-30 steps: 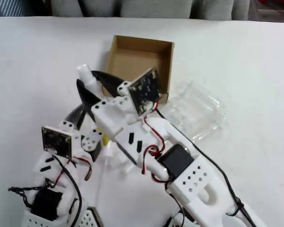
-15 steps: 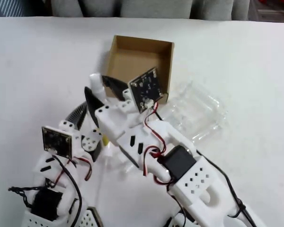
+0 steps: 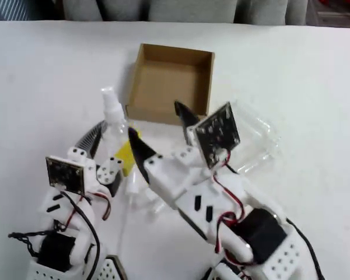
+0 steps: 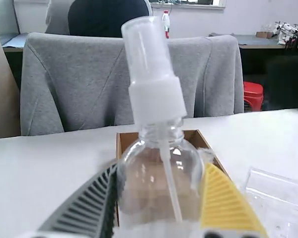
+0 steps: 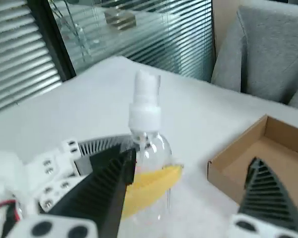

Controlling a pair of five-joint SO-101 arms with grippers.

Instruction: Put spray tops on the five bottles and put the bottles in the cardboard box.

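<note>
Beside the empty brown cardboard box (image 3: 169, 81), our left end effector (image 3: 112, 144) clamps a clear bottle (image 3: 112, 125) with white spray top (image 3: 109, 96) fitted (none boxed yet); right end effector (image 3: 156, 123) gapes.

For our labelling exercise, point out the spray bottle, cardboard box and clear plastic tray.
spray bottle (image 4: 149, 178), left wrist view, clear body
cardboard box (image 3: 170, 81), high view, bare floor
clear plastic tray (image 3: 256, 137), high view, bare part
</note>
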